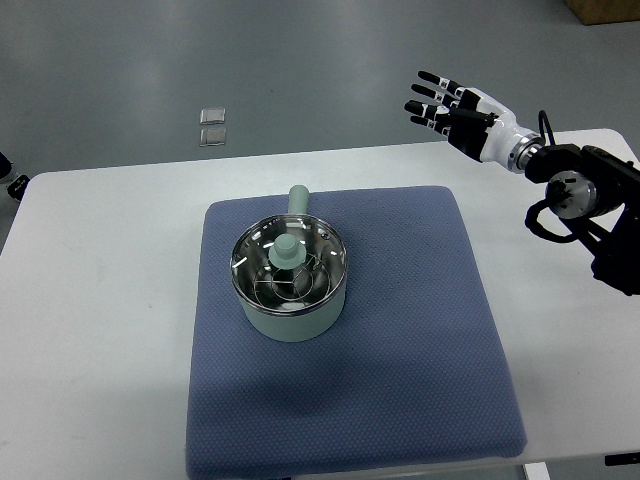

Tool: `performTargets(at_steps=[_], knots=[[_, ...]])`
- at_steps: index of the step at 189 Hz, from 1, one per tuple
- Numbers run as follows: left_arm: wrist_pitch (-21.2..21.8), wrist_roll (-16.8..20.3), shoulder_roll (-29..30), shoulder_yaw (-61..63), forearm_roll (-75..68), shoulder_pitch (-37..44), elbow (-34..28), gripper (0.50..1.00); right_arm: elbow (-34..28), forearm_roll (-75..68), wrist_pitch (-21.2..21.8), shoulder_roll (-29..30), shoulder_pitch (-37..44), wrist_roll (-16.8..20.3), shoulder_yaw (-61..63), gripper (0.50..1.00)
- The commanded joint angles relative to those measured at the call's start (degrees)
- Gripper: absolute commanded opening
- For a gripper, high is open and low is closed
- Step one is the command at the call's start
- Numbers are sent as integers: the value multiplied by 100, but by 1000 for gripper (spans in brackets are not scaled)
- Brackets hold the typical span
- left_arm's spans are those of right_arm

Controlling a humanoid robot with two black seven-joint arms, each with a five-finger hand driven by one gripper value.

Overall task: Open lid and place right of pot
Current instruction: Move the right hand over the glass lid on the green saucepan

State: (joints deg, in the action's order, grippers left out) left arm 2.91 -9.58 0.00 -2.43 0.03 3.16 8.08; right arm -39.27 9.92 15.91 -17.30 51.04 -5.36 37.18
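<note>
The glass lid (289, 266) sits closed on the pale green pot (293, 318), its knob upright at the centre. The pot stands on the left-centre of a blue mat (420, 330), handle pointing toward the table's far edge; the mat lies bare to the pot's right. The right hand (452, 104) hangs above the white table's (100, 300) far right corner, fingers spread, holding nothing.

Single steep overhead view, robot's side
</note>
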Motion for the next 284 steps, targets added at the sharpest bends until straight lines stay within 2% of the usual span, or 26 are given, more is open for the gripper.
performTargets(at_steps=[1,73,95,98,128,147,148,156,174,175,181,217,234,284], knots=[[0,0,0,6,-3,0,0,1000,8,1,0,-2,-6,0,0,936],[0,0,0,6,6,0,0,1000,-1,36,17,-11,11,-18,-44,936],[-9,0,0,-12,-3,0,27,1000,-28,353,44,-19,20,-132,-26,936],[-18,0,0,-20,-3,0,53,1000,-63,634,70,-28,20,-255,-35,936],[-44,0,0,-12,-3,0,62,1000,-405,1741,96,-46,108,-474,-35,934],[-44,0,0,-3,-3,0,27,1000,-590,2146,88,-72,161,-519,-53,934],[-44,0,0,-3,-3,0,18,1000,-790,2546,96,-90,204,-519,-53,934],[-44,0,0,6,-3,0,18,1000,-959,2918,132,-99,284,-527,-62,934],[-44,0,0,-3,-3,0,18,1000,-1056,3324,184,-107,363,-527,-62,936],[-44,0,0,-11,-3,0,27,1000,-1134,3802,306,-107,493,-527,-62,934],[-44,0,0,-12,-3,0,35,1000,-1196,4079,386,-107,556,-527,-62,934],[-44,0,0,-12,-3,0,44,1000,-1522,5371,1028,-81,934,-536,-70,936],[-44,0,0,-3,-3,0,35,1000,-1627,5881,1309,-11,1162,-650,-79,936],[-44,0,0,-12,-3,0,35,1000,-1935,6935,1274,341,1839,-1107,-1186,934]])
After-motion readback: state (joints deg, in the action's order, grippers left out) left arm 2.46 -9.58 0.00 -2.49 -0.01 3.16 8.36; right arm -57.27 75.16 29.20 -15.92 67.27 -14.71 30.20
